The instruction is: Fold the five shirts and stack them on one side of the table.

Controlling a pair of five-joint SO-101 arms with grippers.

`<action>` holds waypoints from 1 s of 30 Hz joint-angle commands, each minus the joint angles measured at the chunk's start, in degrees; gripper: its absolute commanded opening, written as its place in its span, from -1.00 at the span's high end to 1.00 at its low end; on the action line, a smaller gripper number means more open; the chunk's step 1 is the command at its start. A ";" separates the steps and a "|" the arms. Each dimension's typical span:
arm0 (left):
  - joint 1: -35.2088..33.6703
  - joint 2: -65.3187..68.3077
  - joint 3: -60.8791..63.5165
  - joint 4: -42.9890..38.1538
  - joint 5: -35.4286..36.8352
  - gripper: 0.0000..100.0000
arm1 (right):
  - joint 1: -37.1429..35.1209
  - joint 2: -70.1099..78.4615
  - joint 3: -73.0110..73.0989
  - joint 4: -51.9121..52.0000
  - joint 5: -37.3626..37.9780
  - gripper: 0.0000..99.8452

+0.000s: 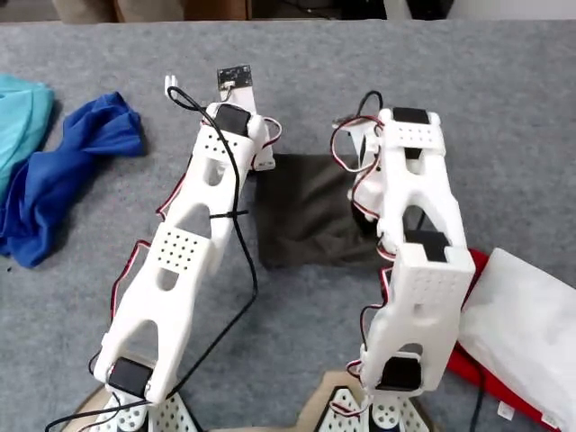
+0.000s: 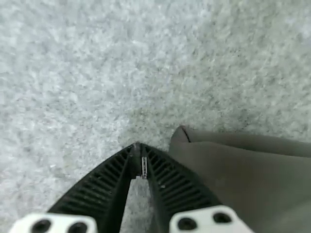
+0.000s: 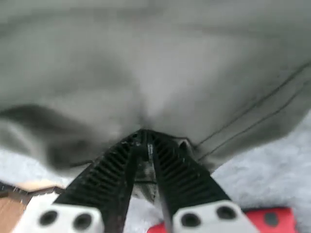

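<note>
In the high view, the dark shirt point(image 1: 310, 211) lies folded to a flat rectangle at the middle of the grey table point(image 1: 297, 63), between the two arms. The left arm point(image 1: 184, 243) ends at the shirt's far left corner, and the right arm point(image 1: 423, 261) hangs over its right edge. A blue shirt point(image 1: 63, 171) is crumpled at the table's left side, touching a teal shirt point(image 1: 18, 117) at the left edge. A white shirt point(image 1: 526, 324) lies folded on a red shirt point(image 1: 468, 373) at the near right corner. We see bare table beyond the dark shirt and along its near edge.

In the left wrist view, the left gripper point(image 2: 140, 146) has its tips pressed together on bare table, just beside the dark shirt's rounded corner.

In the right wrist view, the right gripper point(image 3: 144, 133) is closed, pinching a pucker of the dark shirt near its hemmed edge, with table showing beyond the hem.
</note>
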State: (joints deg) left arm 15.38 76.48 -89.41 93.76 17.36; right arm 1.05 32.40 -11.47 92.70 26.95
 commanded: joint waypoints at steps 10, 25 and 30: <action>4.04 -0.22 -2.02 -0.62 -4.75 0.96 | 2.77 -17.10 19.91 -3.08 3.78 0.99; 3.60 -0.22 -2.02 -0.44 -4.84 0.96 | 11.91 -31.78 29.41 -4.57 10.55 0.99; 1.67 -2.77 -6.68 3.78 -4.92 0.93 | 10.86 -33.19 18.59 0.53 4.57 0.99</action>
State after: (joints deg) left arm 18.20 76.84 -90.64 94.81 13.14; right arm 12.31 2.15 14.20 90.95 35.03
